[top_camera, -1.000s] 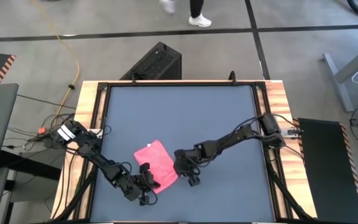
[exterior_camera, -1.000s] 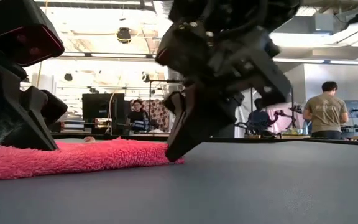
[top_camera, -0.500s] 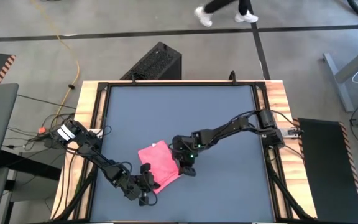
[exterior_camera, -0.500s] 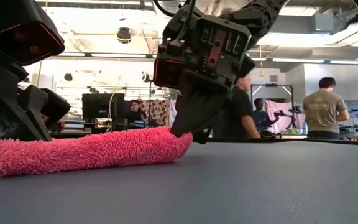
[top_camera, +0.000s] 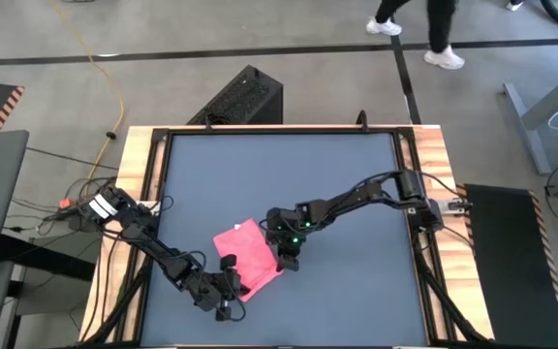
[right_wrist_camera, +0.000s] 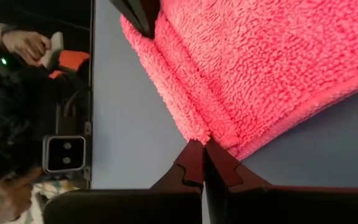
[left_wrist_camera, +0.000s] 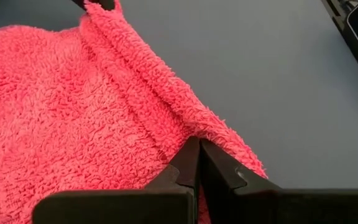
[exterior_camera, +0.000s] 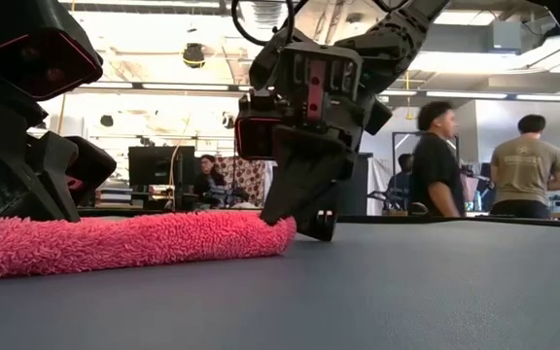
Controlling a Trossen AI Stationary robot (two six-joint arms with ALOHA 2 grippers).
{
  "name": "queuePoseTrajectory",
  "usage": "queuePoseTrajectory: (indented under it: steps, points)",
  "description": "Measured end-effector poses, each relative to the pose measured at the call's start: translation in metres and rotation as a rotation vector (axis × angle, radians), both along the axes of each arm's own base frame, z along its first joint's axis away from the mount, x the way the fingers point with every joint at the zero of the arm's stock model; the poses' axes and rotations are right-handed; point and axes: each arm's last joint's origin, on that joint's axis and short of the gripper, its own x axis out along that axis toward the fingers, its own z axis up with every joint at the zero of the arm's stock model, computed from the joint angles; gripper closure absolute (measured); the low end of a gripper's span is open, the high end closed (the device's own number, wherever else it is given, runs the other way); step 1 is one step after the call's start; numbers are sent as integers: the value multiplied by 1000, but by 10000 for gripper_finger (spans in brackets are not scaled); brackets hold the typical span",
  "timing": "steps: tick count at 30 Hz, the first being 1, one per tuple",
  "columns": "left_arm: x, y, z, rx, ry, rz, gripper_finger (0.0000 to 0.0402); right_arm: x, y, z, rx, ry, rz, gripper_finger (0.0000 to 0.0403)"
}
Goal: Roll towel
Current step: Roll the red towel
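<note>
Towel (top_camera: pixel 248 257) lies on the dark table (top_camera: pixel 337 184) toward its near edge, a pink-red fluffy cloth with 1 long edge turned over into a thick fold. From above it reads as a tilted flat patch set between the 2 arms; the low view shows that the near edge has bulk, a rounded ridge of pile running across the tabletop (exterior_camera: pixel 129 243). That low view also takes in the room behind, with people standing and sitting among monitors. No writing can be read on the arms or the cloth.

The left gripper (top_camera: pixel 229 289) sits at the towel's near-left corner; its wrist camera shows the 2 fingers pressed together with the folded edge pinched at their tips (left_wrist_camera: pixel 197 155), the fold running away from them toward the other arm's dark tip. The right gripper (top_camera: pixel 289 260) is down at the opposite end of that same fold, on the towel's right corner. Its own camera shows fingers drawn tight together, nipping the cloth corner (right_wrist_camera: pixel 202 146), with the left arm's finger visible at the far end of the ridge.
</note>
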Motion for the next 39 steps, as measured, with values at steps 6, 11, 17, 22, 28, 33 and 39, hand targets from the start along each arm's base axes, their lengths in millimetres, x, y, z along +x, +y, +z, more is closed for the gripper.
queuePoseTrajectory:
  steps: [6,11,17,22,28,33,39]
  points:
    - [-4,3,17,63,-14,-49,388,1,-4,0,22,39,-51,386]
    - [-14,13,42,112,-13,-32,357,-3,-5,-4,7,98,-83,386]
    - [-21,21,76,96,-106,2,337,-4,-5,-5,-13,121,-106,386]
    - [-11,17,88,122,-269,-12,335,-4,-5,-5,-15,121,-115,386]
    - [2,12,65,97,-232,-22,332,-3,-5,-5,-15,120,-123,386]
    - [-1,-3,62,63,-209,-47,307,-3,-6,-5,-15,118,-124,387]
    - [-8,-9,61,89,-175,-3,259,-3,-7,-5,-16,115,-123,387]
